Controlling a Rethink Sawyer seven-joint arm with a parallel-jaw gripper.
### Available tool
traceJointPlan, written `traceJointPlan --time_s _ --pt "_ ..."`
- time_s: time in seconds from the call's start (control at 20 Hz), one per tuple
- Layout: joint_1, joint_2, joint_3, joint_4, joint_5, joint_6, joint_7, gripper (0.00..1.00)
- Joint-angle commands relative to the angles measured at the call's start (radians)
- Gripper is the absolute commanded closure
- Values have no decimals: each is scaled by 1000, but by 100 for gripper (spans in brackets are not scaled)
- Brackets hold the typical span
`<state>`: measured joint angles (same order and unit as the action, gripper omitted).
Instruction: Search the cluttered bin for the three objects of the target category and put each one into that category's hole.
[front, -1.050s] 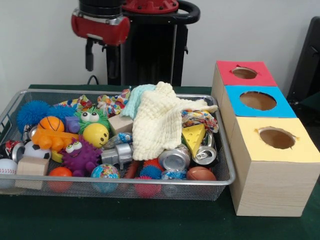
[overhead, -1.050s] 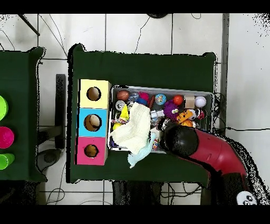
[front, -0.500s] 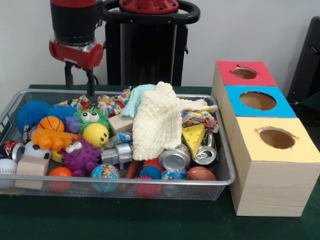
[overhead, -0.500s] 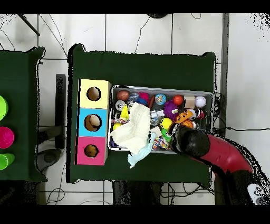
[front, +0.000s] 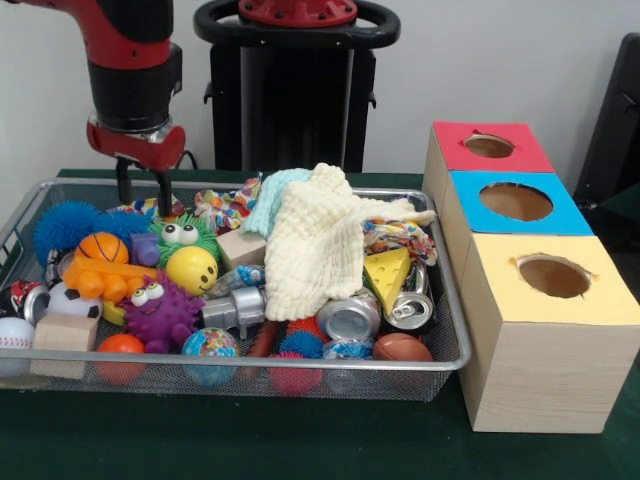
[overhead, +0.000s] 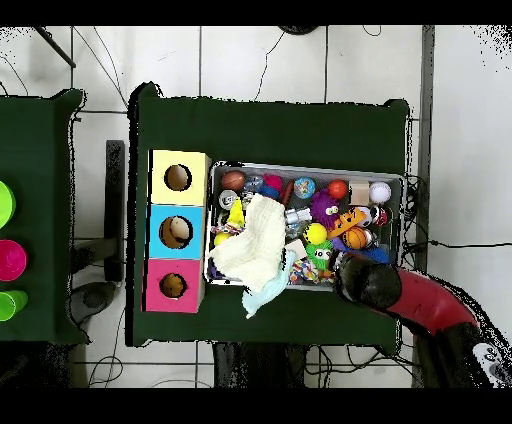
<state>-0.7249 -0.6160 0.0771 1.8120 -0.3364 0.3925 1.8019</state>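
Below end effector: blue ball, rope toy, green toy
End effector: fingers spread, empty, over bin

Red arm w/ black wrist band, red collar, thin black end effector.

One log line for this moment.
pincer: open, empty | over bin far corner, above blue spiky ball | holes: nothing entering
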Motion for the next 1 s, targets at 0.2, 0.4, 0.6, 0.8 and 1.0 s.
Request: traceJointPlan --time_s 0.2,0.4,0.6,0.8,1.0 --pt "-70 80 143 -70 -131 -25 -107 0" --pt "-73 69 143 -61 -147 -6 -87 0" --pt "-72 108 130 -81 -169 10 -87 0" --pt "-79 136 146 -96 -175 17 -96 0" --pt "-88 157 184 -116 -174 -21 -93 0"
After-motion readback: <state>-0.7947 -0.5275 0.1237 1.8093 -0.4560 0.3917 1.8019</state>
